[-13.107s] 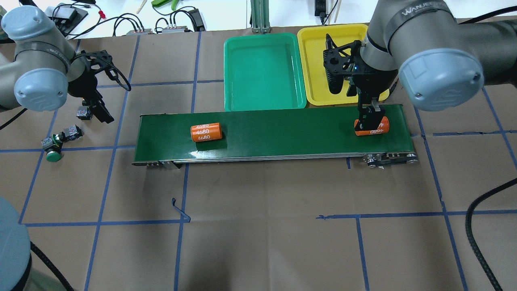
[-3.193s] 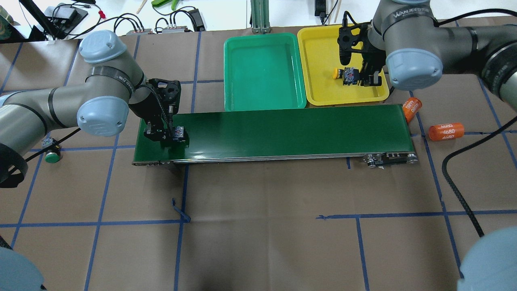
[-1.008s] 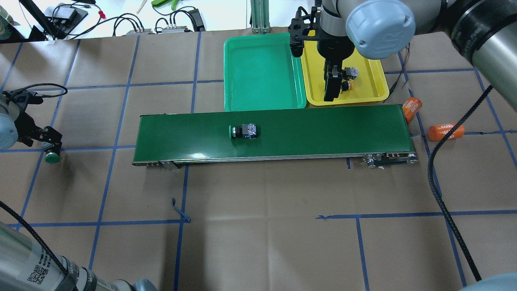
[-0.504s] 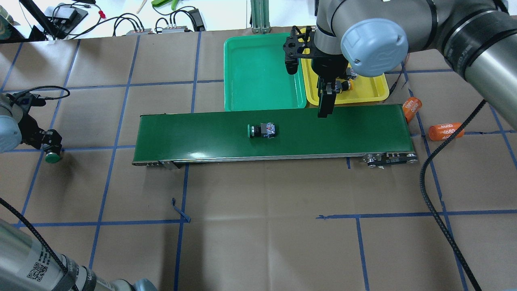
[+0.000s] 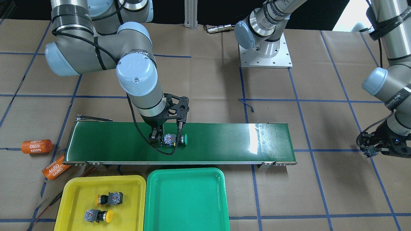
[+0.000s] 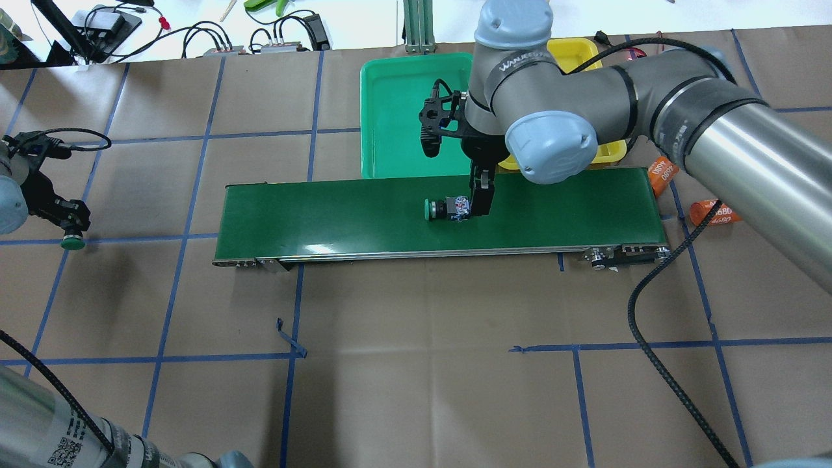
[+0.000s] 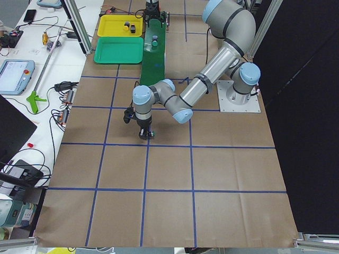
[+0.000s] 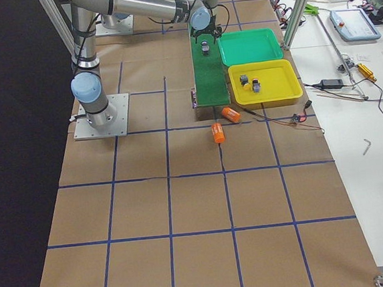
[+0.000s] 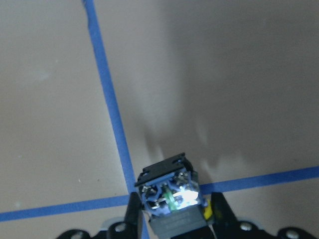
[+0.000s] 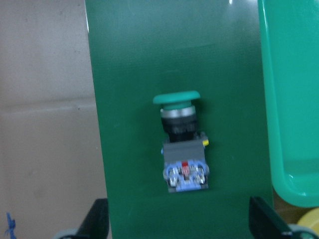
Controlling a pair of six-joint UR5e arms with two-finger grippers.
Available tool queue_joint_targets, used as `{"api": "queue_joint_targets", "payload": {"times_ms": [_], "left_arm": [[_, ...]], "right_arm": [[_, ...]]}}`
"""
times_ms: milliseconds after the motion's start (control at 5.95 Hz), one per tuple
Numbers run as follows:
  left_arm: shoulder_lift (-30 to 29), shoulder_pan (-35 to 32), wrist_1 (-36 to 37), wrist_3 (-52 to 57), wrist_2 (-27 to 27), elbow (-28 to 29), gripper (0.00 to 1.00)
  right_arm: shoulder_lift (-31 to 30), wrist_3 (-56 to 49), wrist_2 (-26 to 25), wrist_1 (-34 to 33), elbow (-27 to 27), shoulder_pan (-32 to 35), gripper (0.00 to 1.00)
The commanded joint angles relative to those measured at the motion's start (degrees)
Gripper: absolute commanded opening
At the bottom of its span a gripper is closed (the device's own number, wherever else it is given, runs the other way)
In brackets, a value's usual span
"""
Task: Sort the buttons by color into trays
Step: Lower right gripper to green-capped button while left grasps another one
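Right gripper (image 10: 182, 219), wide open and empty, dropping over green-capped push-button (image 10: 182, 144) riding dark-green conveyor belt (image 6: 325, 214). Left gripper (image 6: 71, 226) squeezing second green-capped push-button (image 9: 169, 191), starting to carry it. Both probably going to green plastic tray (image 6: 364, 117).

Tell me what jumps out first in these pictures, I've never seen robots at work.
The long dark-green conveyor belt across the table's middle stands out, with the right gripper open over a green-capped button lying on it. Beside the belt sit a yellow tray holding two yellow-capped buttons and a green tray with no button yet. Past the belt's end, the left gripper is shut on a second green button.
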Motion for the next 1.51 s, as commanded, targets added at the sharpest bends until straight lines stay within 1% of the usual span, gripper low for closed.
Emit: {"api": "queue_joint_targets", "payload": {"times_ms": [0,168,336,504,672,840,1008,1176,1344], "left_arm": [[6.6,-6.9,-1.7,14.5,-1.0,-1.0,0.01],[9.0,-12.3,-4.3,19.6,-1.7,-1.1,0.01],[11.5,-17.7,-12.8,20.9,-2.6,-1.5,0.01],[13.1,-25.0,-14.6,25.5,-2.8,-1.8,0.02],[13.7,-29.5,-14.8,32.1,-2.4,-1.9,0.03],[12.7,-31.3,-14.5,39.6,-2.4,-2.6,0.04],[12.2,-32.2,-13.8,45.2,-3.1,-4.4,0.04],[12.3,-32.9,-11.4,46.8,-3.1,-6.1,0.01],[11.8,-33.0,-7.3,52.0,-3.2,-8.5,0.02]], "right_arm": [[1.7,-3.5,-0.6,-9.6,5.8,-0.1,1.00],[1.4,-7.2,-0.9,-11.0,6.8,-0.7,1.00],[1.3,-8.6,-1.8,-10.7,6.9,-2.5,1.00],[1.0,-9.5,-4.4,-9.9,6.9,-5.2,0.82],[1.0,-10.8,-8.3,-9.8,6.9,-6.1,0.40],[0.9,-12.6,-11.0,-9.3,7.0,-7.0,0.13],[0.1,-14.3,-12.0,-9.3,7.4,-8.4,0.06],[-0.9,-17.3,-11.9,-9.3,7.3,-10.6,0.05],[-2.8,-20.3,-11.8,-8.6,7.0,-12.8,0.05]]}}
